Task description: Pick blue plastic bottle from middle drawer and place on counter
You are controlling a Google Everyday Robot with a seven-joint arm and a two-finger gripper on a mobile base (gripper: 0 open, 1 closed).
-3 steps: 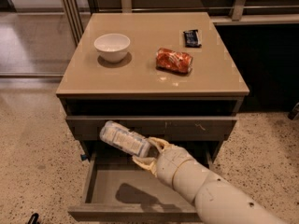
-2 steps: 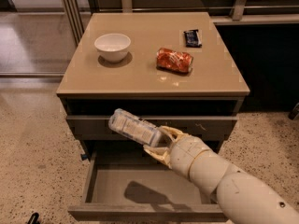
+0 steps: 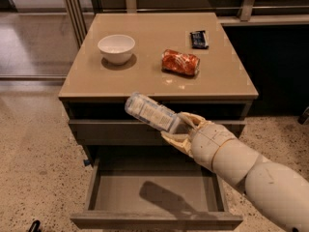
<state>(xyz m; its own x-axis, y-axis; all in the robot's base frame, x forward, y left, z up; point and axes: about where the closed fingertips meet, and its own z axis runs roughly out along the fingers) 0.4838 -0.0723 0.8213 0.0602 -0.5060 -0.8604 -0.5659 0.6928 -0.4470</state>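
Observation:
My gripper [image 3: 179, 129] is shut on the cap end of the blue plastic bottle [image 3: 150, 111], a pale clear bottle with a whitish label. It holds the bottle tilted in the air, in front of the counter's front edge and above the open middle drawer [image 3: 154, 193]. The drawer is pulled out and its grey floor is bare, with the arm's shadow on it. The beige counter [image 3: 145, 71] lies just behind and above the bottle. My cream arm reaches in from the lower right.
On the counter stand a white bowl [image 3: 116, 48] at the left, a crushed orange-red can [image 3: 180, 62] in the middle and a small dark packet [image 3: 199, 38] at the back right. A closed grey drawer front [image 3: 111, 131] sits above the open one. Speckled floor surrounds the cabinet.
My gripper has lifted the bottle up and to the right, from just above the drawer to the height of the counter's front edge.

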